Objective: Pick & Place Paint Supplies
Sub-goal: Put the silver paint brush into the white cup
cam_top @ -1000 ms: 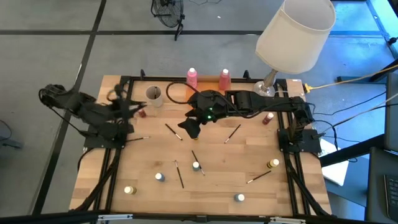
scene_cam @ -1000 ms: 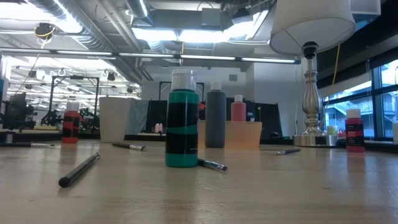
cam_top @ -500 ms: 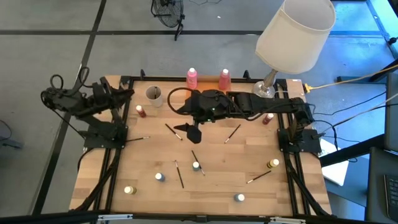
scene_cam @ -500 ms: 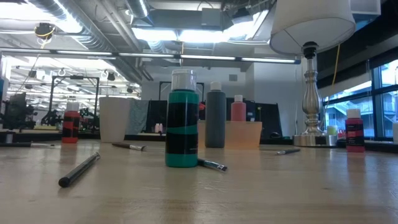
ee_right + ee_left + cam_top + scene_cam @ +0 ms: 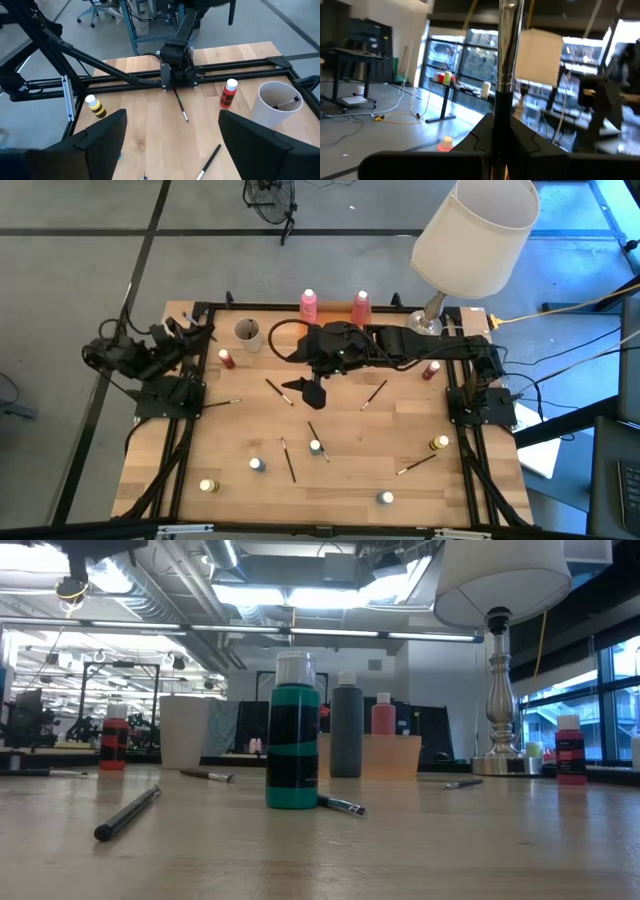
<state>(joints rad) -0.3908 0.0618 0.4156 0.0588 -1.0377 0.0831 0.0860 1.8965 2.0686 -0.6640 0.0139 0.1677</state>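
Pink bottles: two tall white-capped bottles, one (image 5: 308, 305) and the other (image 5: 361, 306), upright at the table's far edge, long axes vertical.
Grey bottle (image 5: 347, 727): upright, seen in the low view beside the orange tray (image 5: 385, 756).
Green bottle (image 5: 293, 733): upright near the low camera, white cap on top.
Red pot (image 5: 228, 359): upright on the left side, just beside the beige cup (image 5: 247, 333).
Brush in cup (image 5: 287, 103): dark handle leaning inside the cup.
Brushes on table: thin, dark, lying flat; one (image 5: 375, 393) runs diagonally right of centre, one (image 5: 288, 460) runs nearly straight toward the near edge.
Small pots: yellow near the front left corner, another (image 5: 439, 443) at right; white-lidded (image 5: 257, 464) and (image 5: 386, 498) along the front.
Right gripper (image 5: 311, 389): above the table centre, fingers spread wide, holding nothing, clear of the wood.
Left gripper (image 5: 200, 333): raised at the left edge of the table, fingers pressed together, pinching a brush.
Lamp (image 5: 470, 235): stands at the far right corner.
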